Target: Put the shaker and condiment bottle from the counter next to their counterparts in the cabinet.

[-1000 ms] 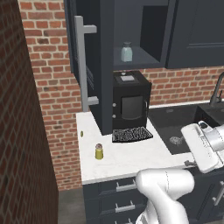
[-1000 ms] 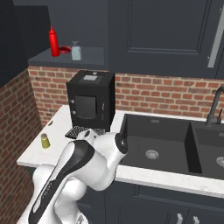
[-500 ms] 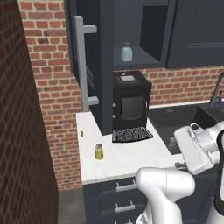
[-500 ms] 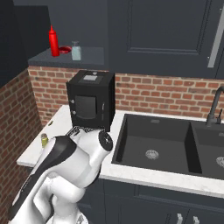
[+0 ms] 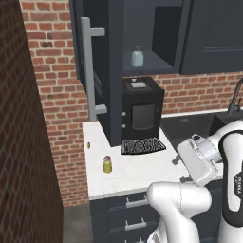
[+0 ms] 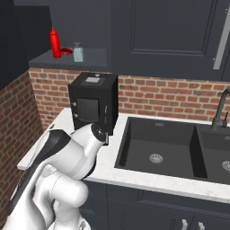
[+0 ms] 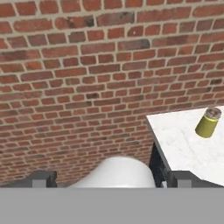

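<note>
The yellow-olive shaker [image 5: 107, 164] with its dark cap stands upright on the white counter [image 5: 142, 173], near the front left edge. In the hand view the shaker [image 7: 208, 123] sits at the right, some way off from my gripper [image 7: 113, 179], which is open with nothing between its fingertips [image 7: 41, 178]. My hand [image 5: 195, 160] hovers over the counter's right part, right of the shaker. The red condiment bottle [image 6: 55, 42] stands on the shelf of the open cabinet [image 5: 111, 71], left of the pale blue-grey jar [image 6: 78, 53]. My arm hides the shaker in the right base view.
A black boxy appliance [image 5: 141, 111] stands at the back of the counter with a dark grate [image 5: 142, 146] in front of it. The cabinet door's long handle [image 5: 88, 71] juts forward at the left. A brick wall [image 7: 87, 78] borders the counter's left; a dark sink [image 6: 157, 150] lies right.
My arm has swung to the left, so it now covers the shaker in the right base view. Shaker, bottle and jar have stayed put.
</note>
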